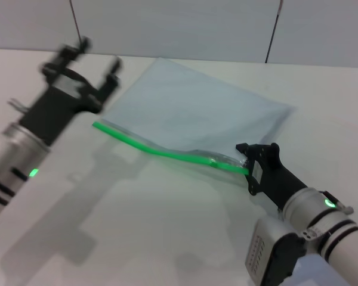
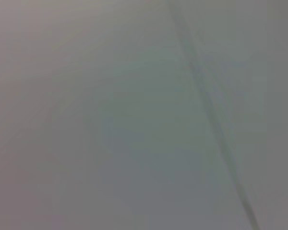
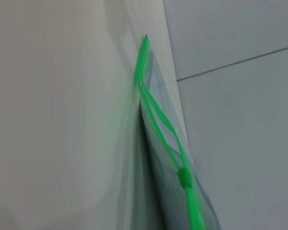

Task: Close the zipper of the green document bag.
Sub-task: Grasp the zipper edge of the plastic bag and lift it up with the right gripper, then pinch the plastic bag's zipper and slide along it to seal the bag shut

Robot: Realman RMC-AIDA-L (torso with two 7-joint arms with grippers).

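- Bag: flat on the tabletop, toward its far edge.
- Zipper: along the bag's near edge, partly parted.
- Right gripper: clamped on the zipper's right end.
- Left gripper: fingers apart, raised beside the bag's left corner.

Light: bright, even, from overhead.
Shadows: soft grey arm shapes on the matte white table.
Blur: left wrist view wholly unfocused; black left gripper motion-smeared.

Bare tabletop is lying open in front of the green document bag, between the two arms. The zipper edge is being flanked: the left claw is hanging above its left end, the right claw is sitting at its right end. A wall is closing the far side.
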